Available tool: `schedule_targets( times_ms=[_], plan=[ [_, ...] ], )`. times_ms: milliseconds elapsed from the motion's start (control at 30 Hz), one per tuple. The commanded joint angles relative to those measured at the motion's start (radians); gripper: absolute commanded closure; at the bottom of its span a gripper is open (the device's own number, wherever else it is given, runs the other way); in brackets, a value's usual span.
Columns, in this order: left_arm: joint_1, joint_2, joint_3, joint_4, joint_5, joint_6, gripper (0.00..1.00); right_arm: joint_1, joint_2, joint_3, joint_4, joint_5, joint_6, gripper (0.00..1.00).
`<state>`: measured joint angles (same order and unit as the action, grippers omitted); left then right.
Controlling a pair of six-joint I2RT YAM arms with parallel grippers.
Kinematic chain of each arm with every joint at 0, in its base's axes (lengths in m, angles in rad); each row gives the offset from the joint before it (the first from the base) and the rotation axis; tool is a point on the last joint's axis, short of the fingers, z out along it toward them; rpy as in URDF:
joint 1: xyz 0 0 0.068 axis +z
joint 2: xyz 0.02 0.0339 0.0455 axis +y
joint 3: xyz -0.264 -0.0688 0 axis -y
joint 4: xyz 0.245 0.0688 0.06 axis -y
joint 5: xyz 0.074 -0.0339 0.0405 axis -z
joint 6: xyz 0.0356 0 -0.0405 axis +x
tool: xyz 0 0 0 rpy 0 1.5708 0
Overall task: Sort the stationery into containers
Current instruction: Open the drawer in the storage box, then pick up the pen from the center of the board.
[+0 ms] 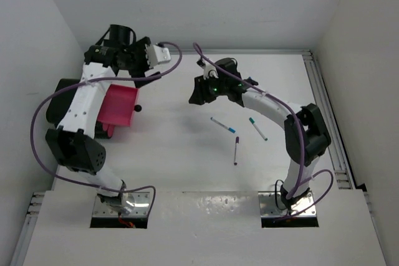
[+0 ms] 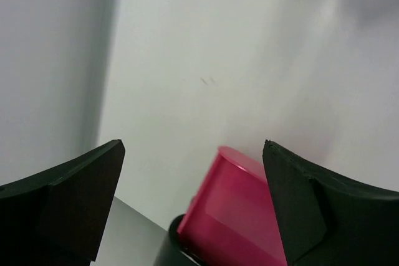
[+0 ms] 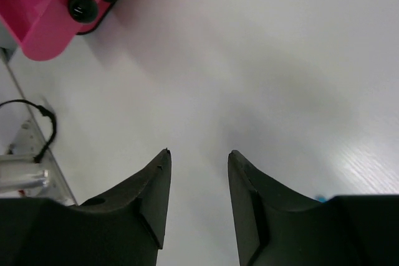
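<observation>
Three white pens lie on the table right of centre: one with a blue cap, one with a teal cap, one with a purple cap. The magenta-pink tray sits at the left; it also shows in the left wrist view and the right wrist view. The black box lies left of it, mostly hidden by my left arm. My left gripper is open and empty above the tray's far end. My right gripper is open and empty over bare table, up-left of the pens.
A small black round object sits at the tray's right edge. White walls close in the table at the back and both sides. A metal rail runs along the right edge.
</observation>
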<state>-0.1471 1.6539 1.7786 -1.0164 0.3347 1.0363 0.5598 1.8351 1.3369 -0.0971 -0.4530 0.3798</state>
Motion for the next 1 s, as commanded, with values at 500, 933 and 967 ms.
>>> schedule_targets(
  times_ms=[500, 933, 967],
  plan=[
    [-0.002, -0.402, -0.244, 0.22, 0.102, -0.627, 0.0, -0.093, -0.189, -0.329, -0.28, 0.272, -0.437, 0.76],
    [0.0, -0.476, -0.369, 0.222, 0.075, -0.647, 0.0, -0.106, -0.004, -0.24, -0.243, 0.315, -0.447, 0.64],
    [0.0, -0.473, -0.37, 0.225, 0.078, -0.645, 0.0, -0.107, 0.003, -0.237, -0.245, 0.312, -0.452, 0.64]
  ],
)
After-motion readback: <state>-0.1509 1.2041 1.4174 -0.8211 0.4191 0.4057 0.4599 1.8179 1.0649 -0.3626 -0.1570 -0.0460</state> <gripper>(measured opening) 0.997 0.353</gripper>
